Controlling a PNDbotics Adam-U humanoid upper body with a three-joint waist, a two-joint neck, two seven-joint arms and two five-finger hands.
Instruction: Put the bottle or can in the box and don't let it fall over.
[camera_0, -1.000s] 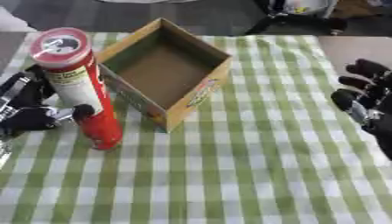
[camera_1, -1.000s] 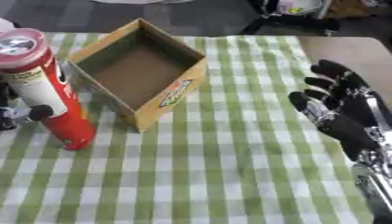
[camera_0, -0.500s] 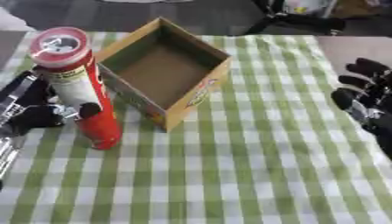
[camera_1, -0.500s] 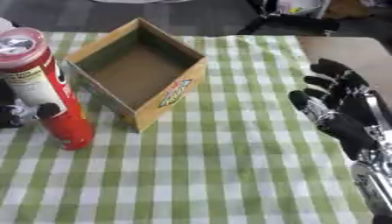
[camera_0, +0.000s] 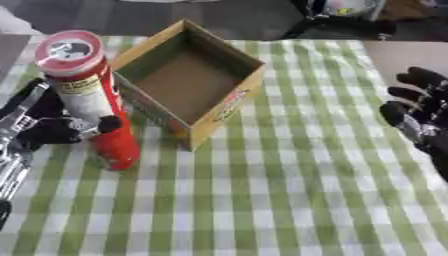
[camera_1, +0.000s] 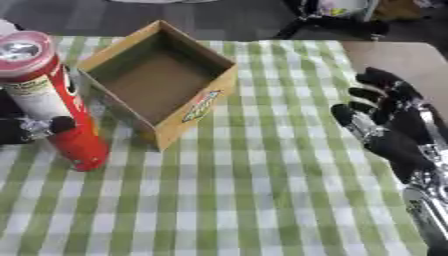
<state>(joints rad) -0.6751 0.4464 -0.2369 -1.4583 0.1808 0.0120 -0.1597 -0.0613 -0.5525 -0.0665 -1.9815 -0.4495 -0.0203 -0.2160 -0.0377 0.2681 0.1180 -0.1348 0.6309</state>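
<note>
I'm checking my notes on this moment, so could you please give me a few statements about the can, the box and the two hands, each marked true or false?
1. The red can stands upright on the checked cloth. True.
2. The can is already inside the cardboard box. False: it stands outside the box, on the box's left; the box holds nothing.
3. The left hand has its fingers curled round the can. True.
4. The right hand is holding the box. False: it is at the right edge, open, apart from the box.
5. The box lies on its side. False: it sits with its opening facing up.
</note>
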